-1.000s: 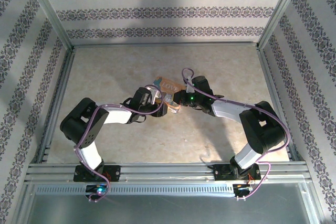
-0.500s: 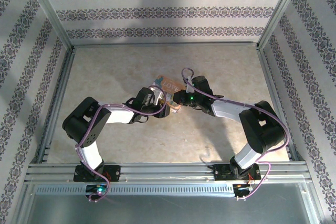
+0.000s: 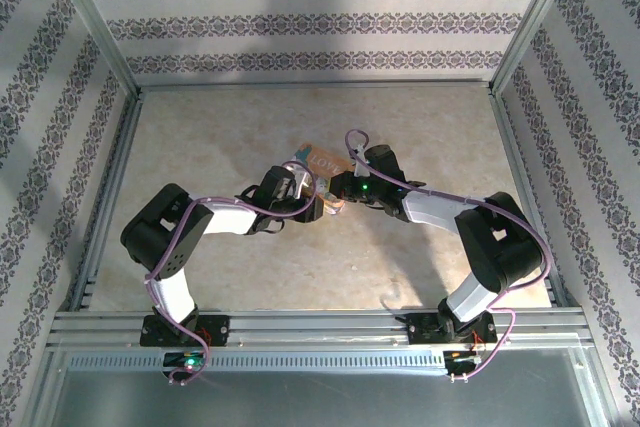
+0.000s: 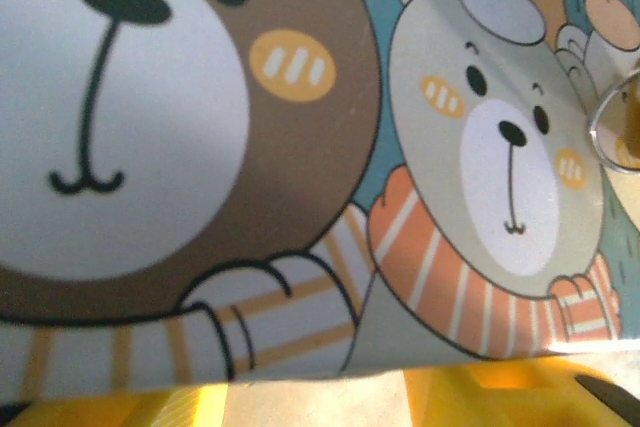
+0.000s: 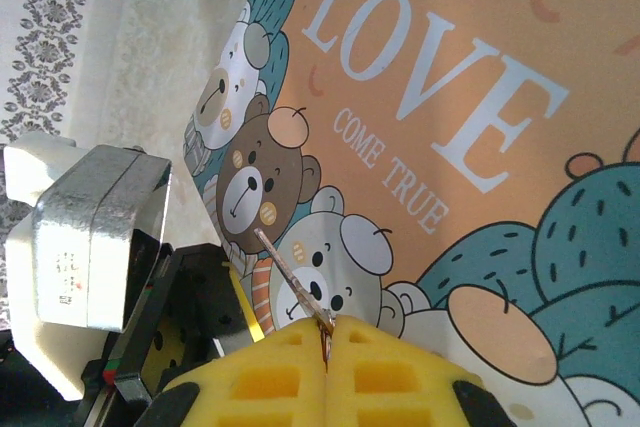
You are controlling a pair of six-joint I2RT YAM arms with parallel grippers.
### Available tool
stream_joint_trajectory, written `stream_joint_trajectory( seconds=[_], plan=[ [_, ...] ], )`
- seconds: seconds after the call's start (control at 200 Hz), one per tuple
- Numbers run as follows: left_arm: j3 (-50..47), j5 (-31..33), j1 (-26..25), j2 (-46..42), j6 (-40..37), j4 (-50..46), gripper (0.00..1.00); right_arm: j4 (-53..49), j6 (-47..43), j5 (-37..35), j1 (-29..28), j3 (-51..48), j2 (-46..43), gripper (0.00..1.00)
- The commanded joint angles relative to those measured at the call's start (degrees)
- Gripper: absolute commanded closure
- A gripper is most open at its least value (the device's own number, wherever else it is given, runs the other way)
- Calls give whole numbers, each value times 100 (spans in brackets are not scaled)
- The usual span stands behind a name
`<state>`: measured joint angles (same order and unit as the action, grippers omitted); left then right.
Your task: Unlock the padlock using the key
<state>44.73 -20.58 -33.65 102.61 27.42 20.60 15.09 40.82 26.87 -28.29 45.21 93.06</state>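
There is an orange box with white "LOVE" lettering [image 5: 440, 77] and cartoon bears [image 4: 300, 147], lying mid-table between both grippers. My right gripper [image 5: 326, 332] is shut on the key [image 5: 290, 282]. The key's thin silvery shaft sticks out up-left in front of the bears on the box's face. In the top view the right gripper [image 3: 342, 190] sits just right of the box's near corner. My left gripper [image 4: 320, 392] is pressed up to the box's lower edge. Its yellow pads [image 4: 500, 397] stand apart with bare table between them, tips hidden by the box.
The left gripper's grey-and-black body [image 5: 90, 237] is close beside the key tip. A thin metal ring [image 4: 605, 127] shows at the box's right. Aluminium frame rails [image 3: 110, 187] and patterned walls [image 3: 300, 22] bound the beige table [image 3: 420, 127].
The left arm has edged right, bringing its gripper closer against the box. The right arm and the key have stayed put.
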Motion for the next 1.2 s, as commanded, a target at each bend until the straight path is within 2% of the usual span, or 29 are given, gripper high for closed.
stream_joint_trajectory(
  seconds=[0.0,0.24,0.445,0.615,0.91,0.979,1.194],
  plan=[
    [255,-1,-54,133,308,351,56,-183,93,-33,-106,-65,133,100],
    [234,88,-54,172,670,558,65,-173,102,-33,-117,-68,126,100],
    [126,98,-54,80,823,718,67,-221,12,1,-115,21,-53,100],
    [62,-3,-54,-57,985,730,68,-429,-347,-47,-89,-5,-564,100],
    [28,-464,-54,-175,1588,828,70,-885,-1364,-499,-157,-1116,-2026,100],
    [45,-553,-54,-148,1754,854,74,-893,-1553,-664,-268,-1395,-2314,100],
    [77,-669,-69,-60,2030,911,76,-835,-1951,-1276,-764,-1887,-2520,100]
  ],
)
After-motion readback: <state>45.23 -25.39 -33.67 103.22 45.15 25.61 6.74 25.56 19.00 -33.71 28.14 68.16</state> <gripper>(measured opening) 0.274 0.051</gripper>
